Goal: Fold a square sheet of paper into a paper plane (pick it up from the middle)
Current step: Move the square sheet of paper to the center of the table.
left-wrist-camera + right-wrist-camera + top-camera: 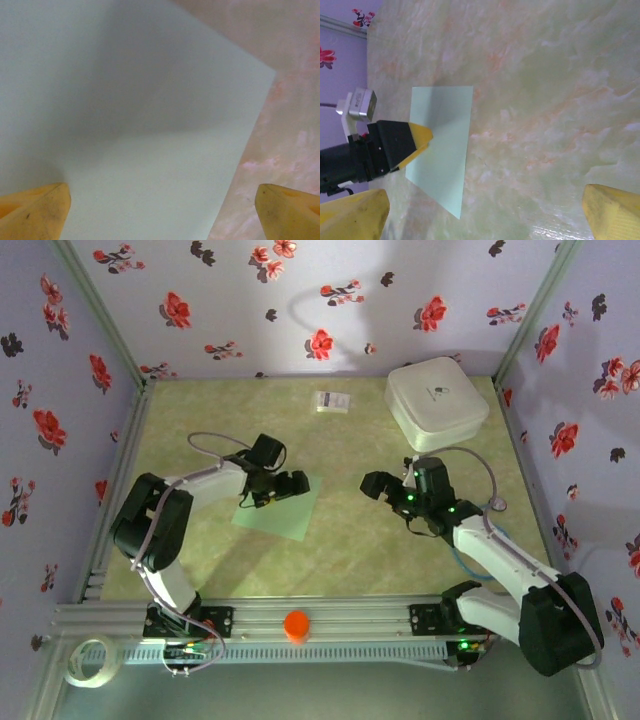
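Top external view had the square sheet of paper [290, 512] lying flat and unfolded on the table [380, 560], left of centre, turned slightly, with one edge roughly facing the back wall. No creases that I could make out, just plain pale green.

My left gripper [283, 490] hung right over the sheet's back part with the jaws spread wide and nothing between them. On the left wrist cam one yellow fingertip [40, 210] sat over the paper while the other was out past the sheet's edge, over bare marble-pattern tabletop. Whether the tips were actually touching the paper, I couldn't tell; the shot was too close and soft.

My right gripper [372, 487] was off to the right of the sheet, well apart from it, also wide open and empty, fingers pointing toward the paper. Its wrist cam looked across the table at the sheet with the left arm's yellow tip over the sheet's edge.

Farther out: a white rounded box [436, 402] at the back right corner, a small white printed card [331, 401] just left of it near the back wall, an orange cap [296, 625] on the front rail between the two bases, and a roll of tape [88, 660] at the front left.
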### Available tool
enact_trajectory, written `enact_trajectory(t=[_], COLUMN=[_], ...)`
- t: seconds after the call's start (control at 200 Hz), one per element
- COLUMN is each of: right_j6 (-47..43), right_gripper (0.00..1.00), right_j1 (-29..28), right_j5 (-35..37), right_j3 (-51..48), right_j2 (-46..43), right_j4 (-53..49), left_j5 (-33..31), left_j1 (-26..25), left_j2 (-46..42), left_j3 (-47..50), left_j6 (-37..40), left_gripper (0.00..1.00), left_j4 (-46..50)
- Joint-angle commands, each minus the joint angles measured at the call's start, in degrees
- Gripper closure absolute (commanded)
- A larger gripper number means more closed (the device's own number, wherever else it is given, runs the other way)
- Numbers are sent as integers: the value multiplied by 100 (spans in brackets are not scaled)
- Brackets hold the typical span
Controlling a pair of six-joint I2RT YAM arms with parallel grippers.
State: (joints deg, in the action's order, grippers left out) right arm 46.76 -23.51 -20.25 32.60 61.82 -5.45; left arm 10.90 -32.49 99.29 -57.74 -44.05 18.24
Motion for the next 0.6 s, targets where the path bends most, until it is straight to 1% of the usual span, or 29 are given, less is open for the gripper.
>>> enact_trajectory(t=[0.0,0.11,0.215,0.265,0.29,0.34,0.41,0.495,0.545,0.595], right_j6=[-42,-167,-171,-397,-595,-872,-848,-853,-828,-705], right_gripper=[1,1,1,1,1,1,1,1,1,1], right_j1=[-73,-68,-67,-69,-69,-71,-59,-59,-50,-37], right_j5=[515,945,1671,1706,1642,1528,1576,1352,1340,1373], right_j3=[253,420,627,693,722,747,729,620,562,529], right_j2=[-190,-388,-556,-627,-662,-747,-917,-1090,-1186,-1258], right_j4=[-301,-961,-1747,-1856,-1838,-1761,-1658,-1292,-1224,-1228], left_j5=[106,-120,-316,-424,-529,-942,-1456,-1584,-1574,-1594], left_j1=[-219,-576,-876,-1008,-1080,-1259,-1436,-1462,-1460,-1454], left_j2=[42,12,55,71,68,90,151,124,102,136], left_j3=[336,494,510,462,385,34,-541,-876,-1011,-1217], left_j6=[-853,-1487,-2023,-2175,-2180,-2051,-1753,-1300,-868,-355], left_gripper=[5,6,6,6,9,9,7,7,7,8], left_j4=[-280,-631,-882,-940,-883,-335,515,789,853,1124])
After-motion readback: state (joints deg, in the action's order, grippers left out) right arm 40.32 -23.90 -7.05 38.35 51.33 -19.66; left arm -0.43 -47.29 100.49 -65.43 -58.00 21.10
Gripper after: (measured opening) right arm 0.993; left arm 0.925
